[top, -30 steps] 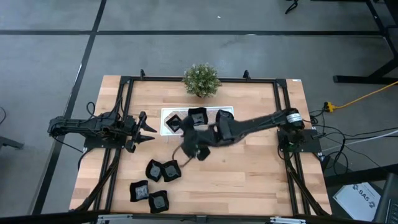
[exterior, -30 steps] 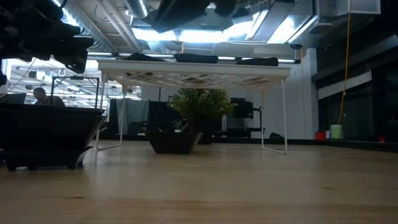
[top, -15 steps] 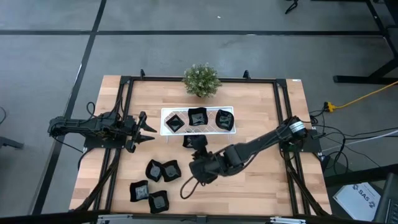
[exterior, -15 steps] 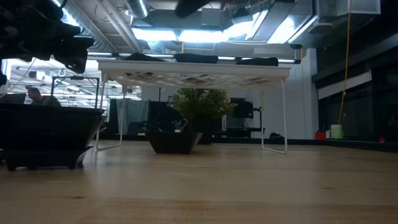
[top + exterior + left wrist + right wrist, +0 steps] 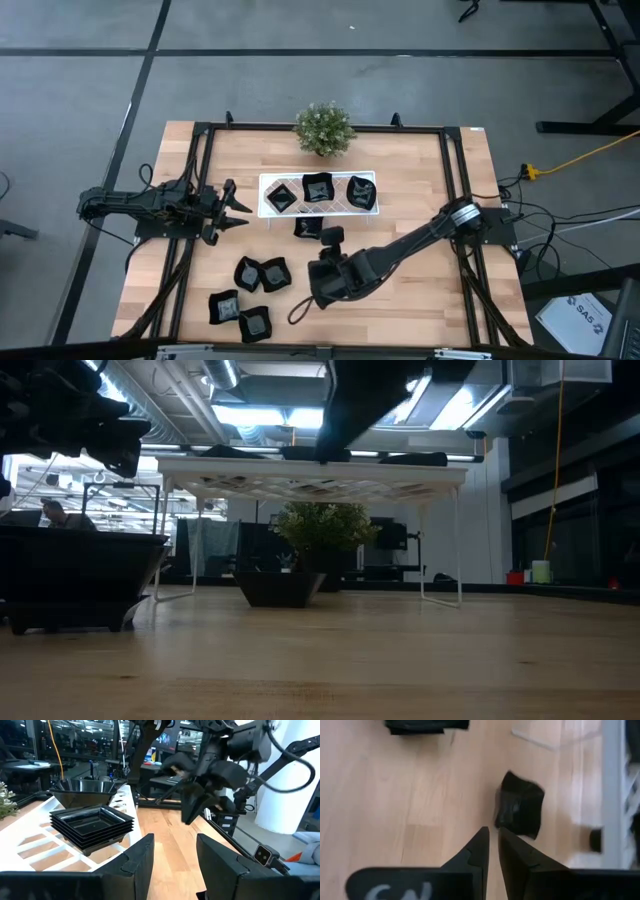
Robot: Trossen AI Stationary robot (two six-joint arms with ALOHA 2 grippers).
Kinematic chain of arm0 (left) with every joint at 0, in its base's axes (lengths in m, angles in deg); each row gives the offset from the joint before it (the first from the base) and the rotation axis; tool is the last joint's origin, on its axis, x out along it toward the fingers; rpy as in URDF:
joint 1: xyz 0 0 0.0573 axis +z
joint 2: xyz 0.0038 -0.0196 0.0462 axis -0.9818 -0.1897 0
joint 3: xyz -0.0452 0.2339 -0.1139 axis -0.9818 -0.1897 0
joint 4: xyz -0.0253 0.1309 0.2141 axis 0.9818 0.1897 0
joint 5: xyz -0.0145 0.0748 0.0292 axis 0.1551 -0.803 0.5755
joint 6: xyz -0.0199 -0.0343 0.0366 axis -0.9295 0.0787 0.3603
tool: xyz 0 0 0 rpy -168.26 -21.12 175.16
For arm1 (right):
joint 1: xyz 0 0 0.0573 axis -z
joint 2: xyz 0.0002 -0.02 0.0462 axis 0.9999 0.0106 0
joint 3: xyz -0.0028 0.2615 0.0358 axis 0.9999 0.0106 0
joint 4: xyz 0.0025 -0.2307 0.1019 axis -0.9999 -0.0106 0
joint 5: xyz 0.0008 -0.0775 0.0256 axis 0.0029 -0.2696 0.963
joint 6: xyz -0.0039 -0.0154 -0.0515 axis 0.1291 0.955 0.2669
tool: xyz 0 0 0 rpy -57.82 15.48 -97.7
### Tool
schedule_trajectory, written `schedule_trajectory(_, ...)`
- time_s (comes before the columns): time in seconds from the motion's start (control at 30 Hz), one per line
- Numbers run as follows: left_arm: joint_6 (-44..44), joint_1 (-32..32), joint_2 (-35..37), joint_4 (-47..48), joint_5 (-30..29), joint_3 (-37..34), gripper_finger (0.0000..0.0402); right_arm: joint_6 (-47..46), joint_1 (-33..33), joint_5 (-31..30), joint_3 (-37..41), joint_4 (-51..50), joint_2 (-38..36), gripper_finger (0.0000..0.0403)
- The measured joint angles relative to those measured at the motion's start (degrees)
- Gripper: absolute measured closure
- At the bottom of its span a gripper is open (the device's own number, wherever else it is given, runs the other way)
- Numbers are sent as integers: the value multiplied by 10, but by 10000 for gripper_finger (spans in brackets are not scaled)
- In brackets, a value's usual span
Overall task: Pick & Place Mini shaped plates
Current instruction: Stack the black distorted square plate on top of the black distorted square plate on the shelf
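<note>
Three mini shaped plates lie on the white tray [image 5: 318, 193]; the nearest of them [image 5: 92, 822] shows in the left wrist view. One plate [image 5: 306, 228] [image 5: 520, 810] lies on the table just near of the tray. Several more [image 5: 262, 274] [image 5: 240, 314] lie toward the near left. My right gripper [image 5: 320, 270] [image 5: 492, 837] hangs slanting down over bare wood just short of the lone plate, its fingers a narrow gap apart with nothing between them. My left gripper [image 5: 238, 207] [image 5: 172, 855] waits open at the left, level, holding nothing.
A potted plant [image 5: 323, 128] stands at the far edge behind the tray. The tray stands on thin legs [image 5: 458, 540] above the table. Black frame rails [image 5: 455, 200] run along the sides. Bare wood lies between the tray and the near right corner.
My right gripper has swung from the tray's near edge toward the table's near edge and come down, rolling as it went. It now hangs over the wood near of the lone plate. No plate has moved.
</note>
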Motion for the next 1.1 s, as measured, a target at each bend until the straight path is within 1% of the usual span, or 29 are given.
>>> schedule_trajectory(0.07,0,0,0,-3,0,0,258,-42,1,-1,0,-9,10,361)
schedule_trajectory(0.17,0,0,0,-3,0,0,258,-77,1,0,0,-8,28,361)
schedule_trajectory(0.37,0,0,0,-3,0,0,258,-117,3,0,0,-4,63,361)
schedule_trajectory(0.53,0,0,0,-3,0,0,258,-142,4,0,0,14,70,361)
schedule_trajectory(0.67,0,0,0,-3,0,0,258,-140,4,0,2,36,70,361)
schedule_trajectory(0.73,0,0,0,-3,0,0,258,-137,4,0,15,51,70,361)
schedule_trajectory(0.87,0,0,0,-3,0,0,258,-92,4,-2,56,113,71,361)
schedule_trajectory(0.97,0,0,0,-3,0,0,258,-56,4,-38,87,187,71,361)
schedule_trajectory(1.03,0,0,0,-3,0,0,258,-36,4,-65,99,205,71,359)
schedule_trajectory(1.1,0,0,0,-3,0,0,258,-32,4,-88,103,213,71,348)
